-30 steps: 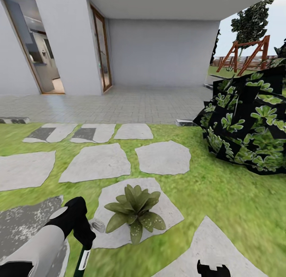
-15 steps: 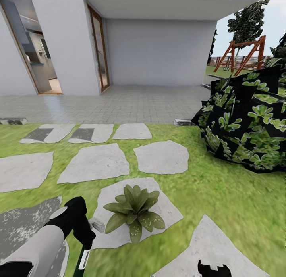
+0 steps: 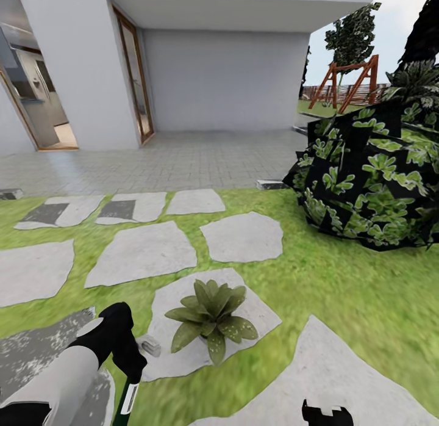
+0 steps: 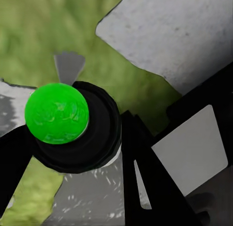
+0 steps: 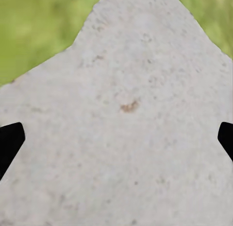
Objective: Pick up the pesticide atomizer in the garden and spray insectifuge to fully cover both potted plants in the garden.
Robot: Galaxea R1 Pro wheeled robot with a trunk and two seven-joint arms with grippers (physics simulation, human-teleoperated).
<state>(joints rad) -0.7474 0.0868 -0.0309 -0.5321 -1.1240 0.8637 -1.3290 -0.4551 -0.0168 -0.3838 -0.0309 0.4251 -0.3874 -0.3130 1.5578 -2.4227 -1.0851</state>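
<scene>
Potted plant [image 3: 210, 313] on stepping stone [image 3: 256, 319]

A: Ground? Green lawn [image 3: 341, 292] set with irregular pale grey stepping stones [image 3: 141, 252]; a mottled darker grey patch [image 3: 42, 343] at 8 o'clock.

B: Beyond, grey tiled patio [image 3: 183, 160] under a white overhang [image 3: 244, 8], plain white house wall [image 3: 225, 78] at 12 o'clock. Brown-framed glass door [image 3: 135, 78] at 11 o'clock; open doorway [image 3: 33, 96] at 10 o'clock.

A: Large dark broad-leaved shrub [image 3: 372, 182] at 3 o'clock. Red-brown wooden A-frame [image 3: 344, 81] and a tree [image 3: 353, 38] at 1 o'clock. Even daylight, pale sky.
</scene>
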